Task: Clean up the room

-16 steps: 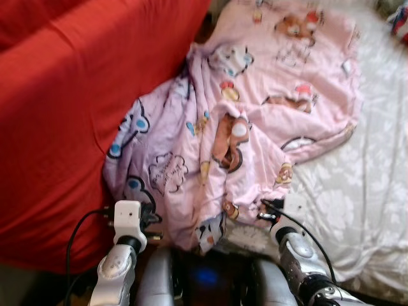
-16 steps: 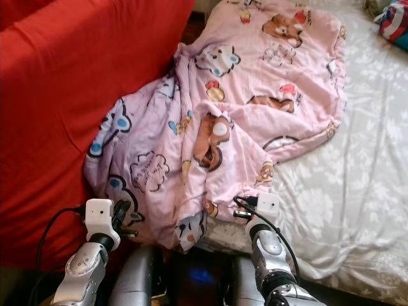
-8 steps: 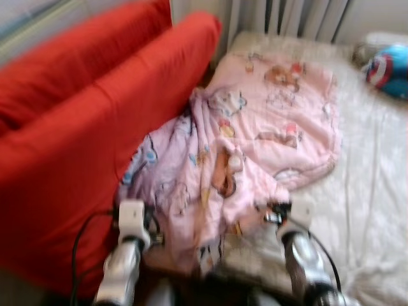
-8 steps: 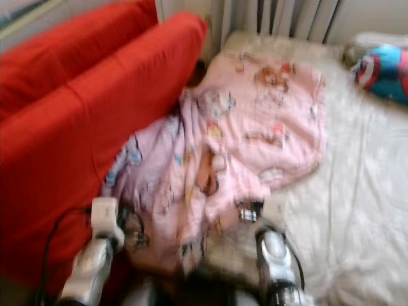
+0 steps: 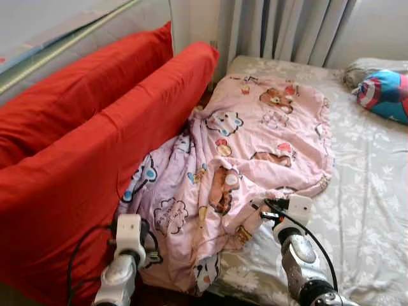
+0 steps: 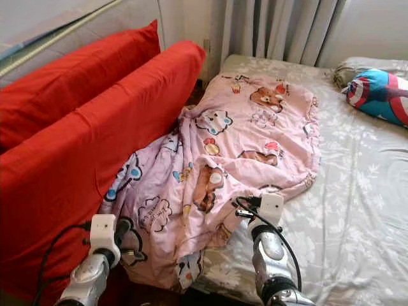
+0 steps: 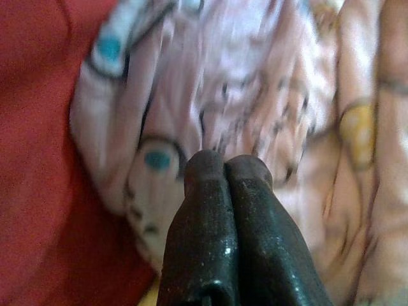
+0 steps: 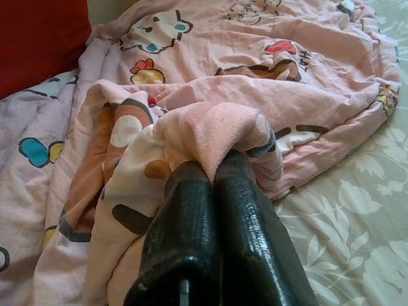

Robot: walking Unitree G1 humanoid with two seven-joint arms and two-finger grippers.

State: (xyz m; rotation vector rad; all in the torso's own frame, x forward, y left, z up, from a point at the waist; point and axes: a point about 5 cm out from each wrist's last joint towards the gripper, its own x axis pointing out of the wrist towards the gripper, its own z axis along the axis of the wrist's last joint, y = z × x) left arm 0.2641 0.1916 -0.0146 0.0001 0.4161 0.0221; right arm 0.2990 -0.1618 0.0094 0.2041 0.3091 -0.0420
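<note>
A pink blanket printed with cartoon bears lies crumpled across the bed, and its left side sags down against the red sofa. My right gripper is at the blanket's near right corner. In the right wrist view its fingers are shut, with a fold of the blanket bunched over their tips. My left gripper is low at the blanket's near left edge, beside the sofa. Its fingers are pressed together, with the blanket just beyond them.
The bed's pale flowered sheet stretches to the right. A blue and red shield-print pillow lies at the far right by the bed's head. Grey curtains hang behind. The red sofa's cushions wall off the left.
The head camera has tilted up, so the curtains and pillow have come into view. Both grippers stay at the blanket's near edge, and the right one has its corner raised a little.
</note>
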